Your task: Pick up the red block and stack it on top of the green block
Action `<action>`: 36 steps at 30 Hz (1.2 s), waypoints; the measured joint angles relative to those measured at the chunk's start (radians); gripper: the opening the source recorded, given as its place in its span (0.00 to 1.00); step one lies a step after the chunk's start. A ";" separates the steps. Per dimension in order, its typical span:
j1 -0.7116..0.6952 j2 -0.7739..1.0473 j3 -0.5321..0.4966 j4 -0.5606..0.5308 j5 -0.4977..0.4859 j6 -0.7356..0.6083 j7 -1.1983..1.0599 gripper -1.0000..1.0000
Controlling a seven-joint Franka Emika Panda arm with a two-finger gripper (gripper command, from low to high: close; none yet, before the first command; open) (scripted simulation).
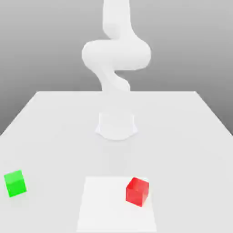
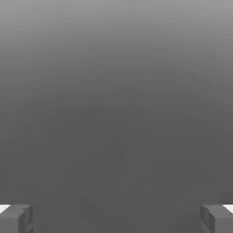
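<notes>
Small bright red cube (image 1: 137,191) on white surface (image 1: 54,132); small bright green cube (image 1: 15,183) well apart, toward exterior view's left; pincer (image 2: 116,218) spread wide, nothing between fingers.

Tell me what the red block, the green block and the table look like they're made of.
red block: looks like smooth hard plastic with a saturated flat colour, faint sheen and slightly see-through edges, though a render leaves this open.
green block: same look, plain faces and no texture or grain.
table: matte white, uniform, no reflections; could be painted board or laminate, cannot tell.
</notes>
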 joint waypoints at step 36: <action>0.096 0.973 0.042 -0.364 -0.101 0.626 0.654 0.00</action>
